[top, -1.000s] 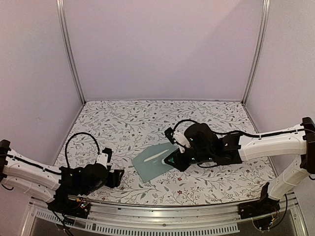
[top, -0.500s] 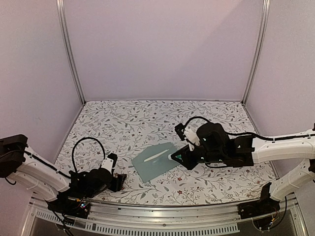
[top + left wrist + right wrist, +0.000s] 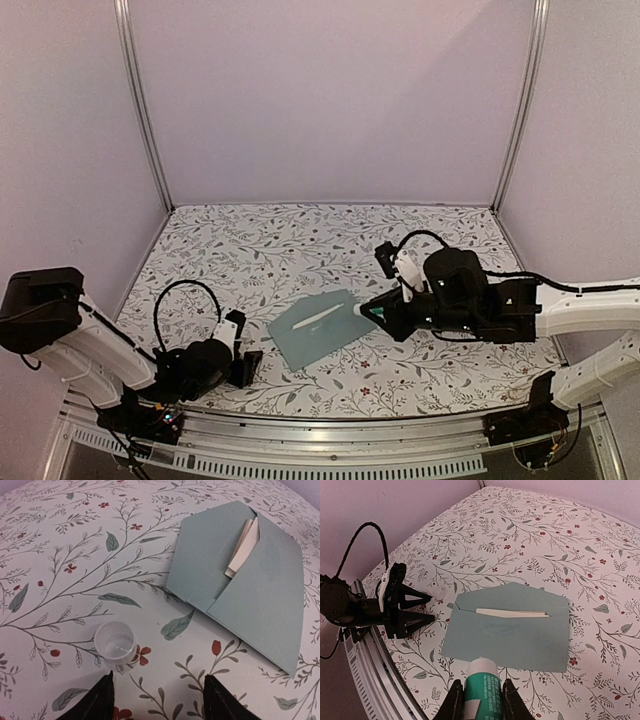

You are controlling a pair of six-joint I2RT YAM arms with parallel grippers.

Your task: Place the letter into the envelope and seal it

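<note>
**Two robot grippers either side of a teal envelope holding a letter**

The right gripper (image 3: pixel 481 689) was clenched around a white-and-teal glue stick (image 3: pixel 481 672), whose tip pointed toward the envelope (image 3: pixel 510 637). The left gripper (image 3: pixel 159 680) sat low over the table (image 3: pixel 530 540) with its jaws apart, grasping nothing. A small clear cap (image 3: pixel 115 641) stood on the table just ahead of its fingertips. The envelope lay flat between the two grippers with its flap open. The cream letter (image 3: pixel 512 613) sat inside the pocket, with only a strip of it showing at the mouth.
</note>
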